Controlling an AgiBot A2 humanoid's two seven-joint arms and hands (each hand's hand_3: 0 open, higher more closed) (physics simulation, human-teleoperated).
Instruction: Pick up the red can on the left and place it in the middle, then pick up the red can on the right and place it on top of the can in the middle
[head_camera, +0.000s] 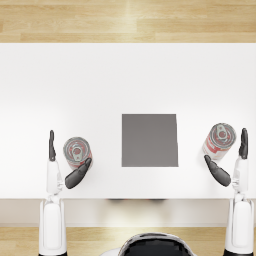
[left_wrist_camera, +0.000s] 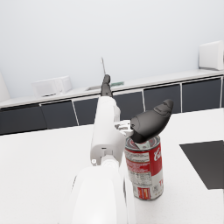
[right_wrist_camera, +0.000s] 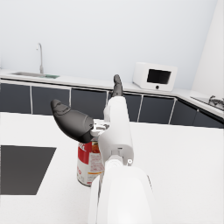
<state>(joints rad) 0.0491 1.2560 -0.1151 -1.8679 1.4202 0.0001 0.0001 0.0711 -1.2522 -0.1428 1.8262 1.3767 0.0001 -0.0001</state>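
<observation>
On the table, the left can stands upright between the spread fingers of the left hand, ungripped; the right can likewise within the open right hand. Judged rigid, smooth, slippery: grasp mid-wall.

The left can and right can look metal, with glossy printed labels. The table is smooth matt white; the grey mat is matt. The far floor is wood.
</observation>
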